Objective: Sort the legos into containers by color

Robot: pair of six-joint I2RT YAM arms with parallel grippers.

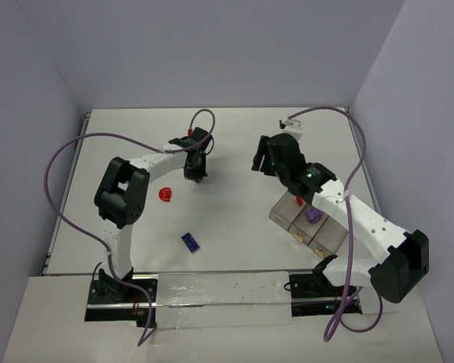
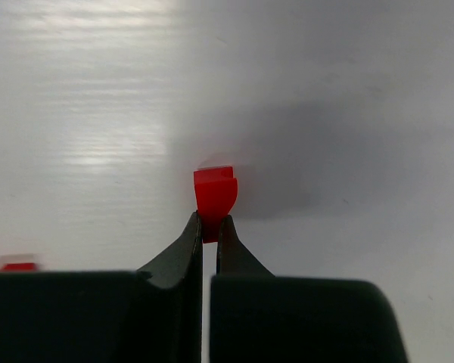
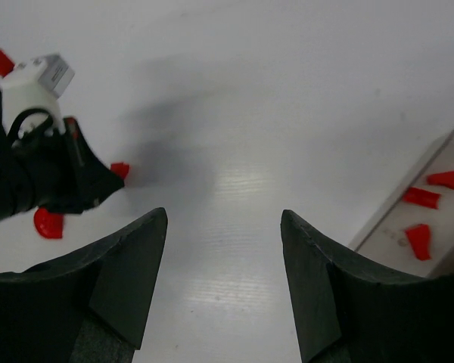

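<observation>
**Red brick in the pinch, tray across the way**

Closed almost fully at the left claw (image 2: pixel 209 223), tips nipping the lower edge of a small red brick (image 2: pixel 215 198), with most of the piece standing proud beyond the fingertips. Impossible to tell from the wrist view whether lifted clear or touching the white surface (image 2: pixel 348 91); only a soft shadow to its right.

Gaping wide and holding nothing at the right claw (image 3: pixel 223 219), hovering near the far end of the tray (image 1: pixel 287 219).

Further out: a red half-disc (image 1: pixel 164 194) just beside the left claw, a dark blue brick (image 1: pixel 190 241) nearer the arm bases, both loose on the surface. Inside the tray, a purple brick (image 1: pixel 312 215) in the middle compartment, and three red pieces (image 3: pixel 420 198) on the floor of the compartment seen from the right wrist, judged to be the far end one.

For the step in hand, judged to be carrying red to red:
- Hold the squeeze steady; so shallow a bite could let the brick pivot or pop out.
- Raise straight up before travelling sideways.
- Cross well above the tray wall, mindful of the right arm over that side.
- Release low, over the middle of the red compartment, to stop a bounce into the next one.
</observation>
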